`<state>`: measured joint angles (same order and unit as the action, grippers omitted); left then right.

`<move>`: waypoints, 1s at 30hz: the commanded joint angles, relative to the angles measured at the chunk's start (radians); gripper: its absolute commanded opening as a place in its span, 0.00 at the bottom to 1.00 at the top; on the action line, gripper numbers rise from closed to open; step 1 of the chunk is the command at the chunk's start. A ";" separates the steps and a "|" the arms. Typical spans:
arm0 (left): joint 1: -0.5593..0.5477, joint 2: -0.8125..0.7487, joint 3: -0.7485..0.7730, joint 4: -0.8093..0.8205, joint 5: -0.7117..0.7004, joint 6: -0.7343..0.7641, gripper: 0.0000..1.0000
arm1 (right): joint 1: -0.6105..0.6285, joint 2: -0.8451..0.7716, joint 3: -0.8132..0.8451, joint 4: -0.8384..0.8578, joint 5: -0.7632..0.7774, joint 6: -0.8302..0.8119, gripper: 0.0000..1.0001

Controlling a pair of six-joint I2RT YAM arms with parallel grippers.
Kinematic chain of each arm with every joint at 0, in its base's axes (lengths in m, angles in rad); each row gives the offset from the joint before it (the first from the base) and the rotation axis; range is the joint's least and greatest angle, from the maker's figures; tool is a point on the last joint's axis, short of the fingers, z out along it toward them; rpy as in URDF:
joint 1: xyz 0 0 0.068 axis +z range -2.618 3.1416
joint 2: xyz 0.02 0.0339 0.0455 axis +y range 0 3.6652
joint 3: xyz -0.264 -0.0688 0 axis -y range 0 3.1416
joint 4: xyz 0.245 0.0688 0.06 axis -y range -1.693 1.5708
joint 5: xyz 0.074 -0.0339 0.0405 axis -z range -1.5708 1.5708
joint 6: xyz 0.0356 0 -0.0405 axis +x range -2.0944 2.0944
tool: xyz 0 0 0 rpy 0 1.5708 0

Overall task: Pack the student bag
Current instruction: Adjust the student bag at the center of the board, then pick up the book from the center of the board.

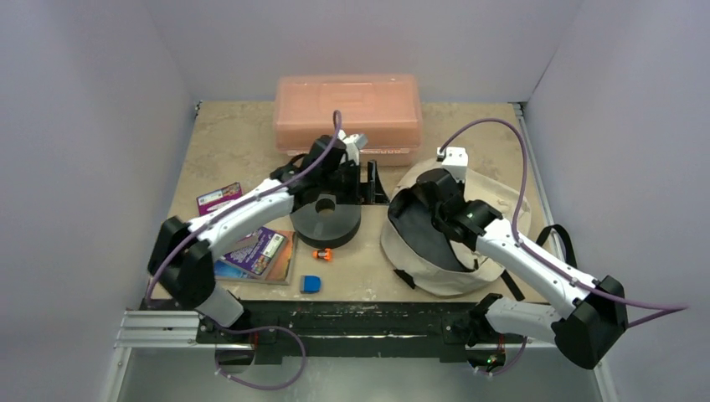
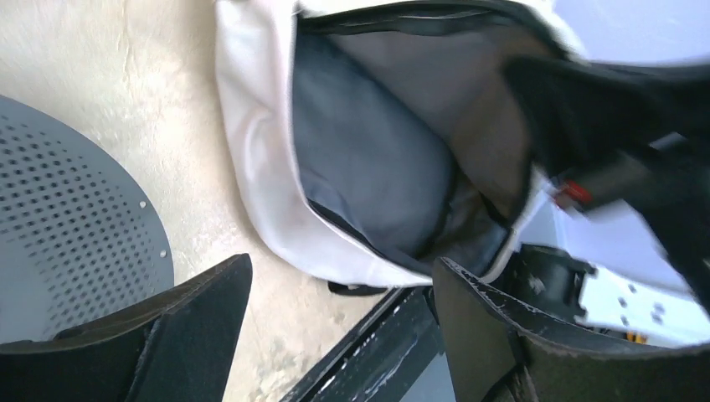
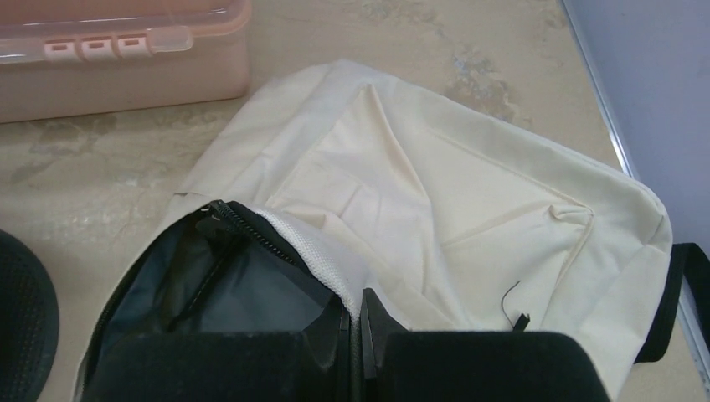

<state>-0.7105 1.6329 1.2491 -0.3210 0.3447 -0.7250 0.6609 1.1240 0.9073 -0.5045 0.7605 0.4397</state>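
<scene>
The cream student bag lies at the right of the table with its main zip open, showing a dark grey lining. My right gripper is shut on the zip edge of the bag's opening and holds that edge up. The bag's cream front spreads out beyond it. My left gripper is open and empty. It hovers between the grey disc and the bag, facing the bag's mouth.
A salmon-pink plastic box stands at the back, also in the right wrist view. Books and a purple card lie at the left. A small orange thing and a blue eraser lie in front of the disc.
</scene>
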 commanded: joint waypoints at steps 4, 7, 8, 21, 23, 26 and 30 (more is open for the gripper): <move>0.049 -0.382 -0.061 -0.174 -0.075 0.217 0.79 | -0.010 -0.026 0.085 -0.019 0.233 -0.009 0.00; 0.111 -0.494 -0.102 -0.266 -0.206 0.234 0.79 | -0.009 -0.032 0.098 -0.027 0.251 -0.048 0.01; 0.138 -0.529 -0.126 -0.283 -0.248 0.233 0.79 | -0.008 -0.031 0.093 0.000 0.219 -0.089 0.08; 0.680 -0.770 -0.378 -0.474 -0.718 0.037 1.00 | 0.151 0.024 0.058 0.354 -0.527 -0.151 0.85; 0.733 -0.762 -0.368 -0.482 -0.739 0.023 1.00 | 0.170 0.081 0.108 0.374 -0.587 -0.139 0.87; 0.804 -0.716 -0.338 -0.457 -0.739 0.037 1.00 | 0.193 0.170 0.137 0.459 -0.713 -0.132 0.87; 0.913 -0.597 -0.277 -0.441 -0.733 0.038 1.00 | 0.220 0.265 0.154 0.559 -0.847 -0.132 0.87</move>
<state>0.1146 0.9459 0.8925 -0.8001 -0.3557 -0.6716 0.8581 1.3315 1.0172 -0.0887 0.0895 0.2993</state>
